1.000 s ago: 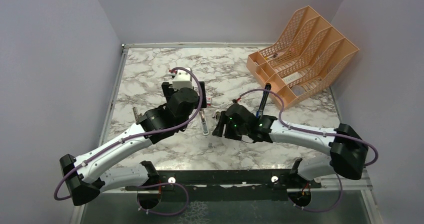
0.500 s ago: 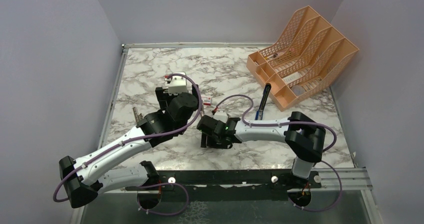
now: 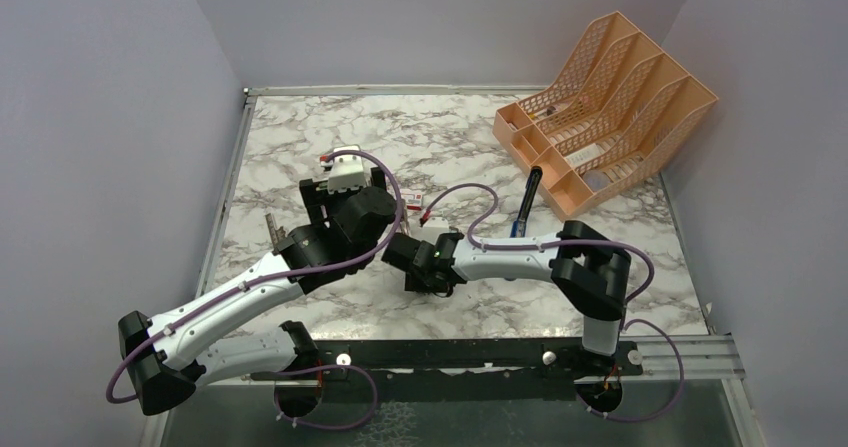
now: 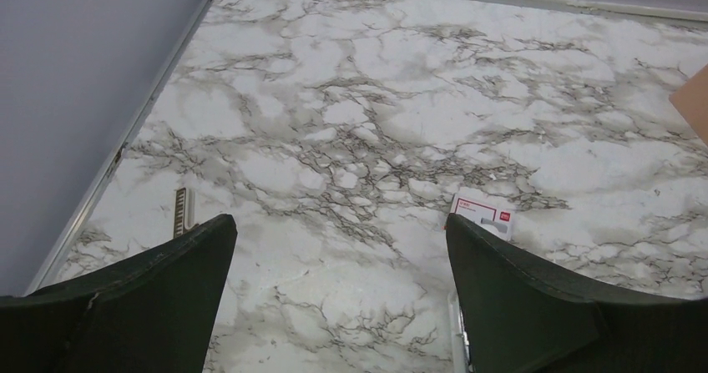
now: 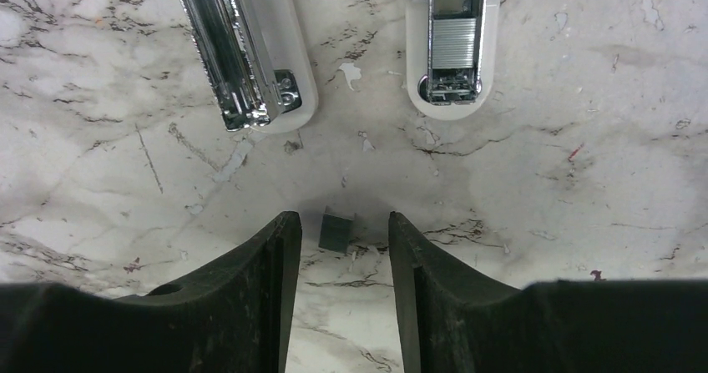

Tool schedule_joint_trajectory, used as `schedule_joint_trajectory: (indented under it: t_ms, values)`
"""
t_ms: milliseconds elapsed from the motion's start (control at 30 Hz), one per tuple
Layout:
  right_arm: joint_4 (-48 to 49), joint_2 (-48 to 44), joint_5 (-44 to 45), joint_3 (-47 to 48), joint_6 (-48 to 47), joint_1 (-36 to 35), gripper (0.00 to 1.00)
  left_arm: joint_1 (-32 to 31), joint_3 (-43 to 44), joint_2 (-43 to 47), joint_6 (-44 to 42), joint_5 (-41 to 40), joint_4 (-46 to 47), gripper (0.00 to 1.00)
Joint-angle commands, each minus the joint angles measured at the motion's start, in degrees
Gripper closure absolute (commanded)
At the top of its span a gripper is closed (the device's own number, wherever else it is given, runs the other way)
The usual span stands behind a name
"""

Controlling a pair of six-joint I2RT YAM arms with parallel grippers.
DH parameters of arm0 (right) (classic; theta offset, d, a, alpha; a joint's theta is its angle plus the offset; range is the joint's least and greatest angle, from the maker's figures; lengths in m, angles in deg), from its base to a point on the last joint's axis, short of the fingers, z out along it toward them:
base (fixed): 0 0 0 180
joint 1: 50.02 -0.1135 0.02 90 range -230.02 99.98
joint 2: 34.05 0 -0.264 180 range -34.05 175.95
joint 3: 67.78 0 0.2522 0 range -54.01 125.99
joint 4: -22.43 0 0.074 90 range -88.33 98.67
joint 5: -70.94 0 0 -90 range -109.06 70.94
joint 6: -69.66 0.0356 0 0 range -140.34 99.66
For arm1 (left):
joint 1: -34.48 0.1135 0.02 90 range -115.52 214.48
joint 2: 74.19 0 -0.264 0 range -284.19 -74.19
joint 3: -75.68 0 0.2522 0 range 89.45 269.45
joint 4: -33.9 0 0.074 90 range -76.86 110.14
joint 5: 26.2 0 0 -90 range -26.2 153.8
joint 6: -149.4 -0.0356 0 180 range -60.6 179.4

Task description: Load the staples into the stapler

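Stapler, long axis: two separate staplers lie on the marble table [image 5: 568, 181], side by side. Seen from the right wrist, both run lengthwise away from the fingers, rounded ends pointing back toward them. The one on the view's left leans off to the left with its silver channel up; the other sits straight.
Staples, long axis: the staples [image 5: 336, 231] are a short grey block lying flat on the marble. It looks almost as wide as it is long, so I cannot tell which way it runs.
Staples and right gripper: the block sits directly between the fingertips of the right gripper [image 5: 339, 220], near the staplers' rounded ends but apart from them.
Right gripper: partly spread and straddling the block, with a strip of marble showing on either side. Nothing is gripped.
Left gripper: the left gripper [image 4: 340, 223] is spread wide and empty, over bare marble. A red-and-white box [image 4: 482, 213] lies near its right finger.
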Motion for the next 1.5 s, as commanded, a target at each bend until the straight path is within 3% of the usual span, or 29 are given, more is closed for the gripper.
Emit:
schedule_joint_trajectory:
  t_ms: [0,233,500,700,900,1133,1467]
  values:
    - [-1.9,2.35,3.92,2.28,-0.44,-0.52,0.53,0.23,0.76,0.35,1.19,-3.8,-1.59,0.05]
    - [-1.71,4.17,2.55,3.37,-1.99,-0.53,0.54,1.1,0.88,-0.18,1.97,-2.92,-2.23,0.05]
    - [-6.62,4.18,2.15,3.16,-3.46,-0.6,0.65,2.02,1.11,-0.69,2.44,-2.74,-3.11,0.05]
    - [-2.53,0.65,0.19,-0.24,-9.12,-0.88,0.68,2.9,1.37,-1.62,1.92,-1.84,-3.21,0.05]
    - [-1.44,0.69,-1.81,-0.21,-12.17,-0.88,0.84,3.71,1.72,-2.77,1.36,-0.61,-3.29,0.05]
    - [-2.68,2.26,-0.9,2.39,-13.97,-0.79,0.75,4.98,2.15,-3.9,0.54,1.39,-3.29,0.05]
    - [-4.96,4.18,0.23,4.21,-12.28,-0.79,0.75,6.37,2.42,-5.44,1.13,4.41,-3.29,0.04]
